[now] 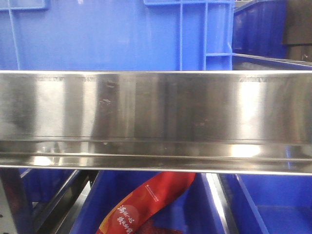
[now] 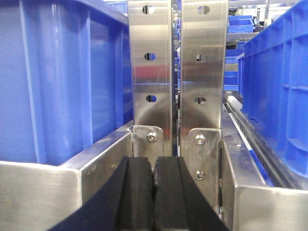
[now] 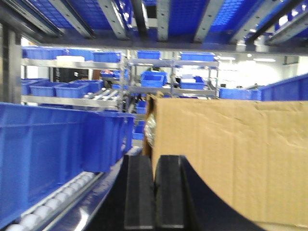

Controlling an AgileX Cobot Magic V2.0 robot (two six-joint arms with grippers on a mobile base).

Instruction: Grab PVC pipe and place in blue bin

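Note:
The PVC pipe is out of view in every frame. My left gripper [image 2: 154,171] is shut, its black pads pressed together with nothing between them, in front of two steel uprights [image 2: 175,72] between blue bins. My right gripper [image 3: 154,180] is also shut and empty, sitting between a row of blue bins [image 3: 57,144] on the left and a cardboard box [image 3: 231,154] on the right. A large blue bin [image 1: 117,34] fills the top of the front view behind a steel shelf beam [image 1: 156,117].
A red printed bag [image 1: 146,202] lies in a lower blue bin [image 1: 273,204] area under the beam. A roller track [image 3: 48,207] runs along the left below the bins. More blue bins stand on far shelves [image 3: 159,77]. A blue bin wall [image 2: 274,86] stands right of the uprights.

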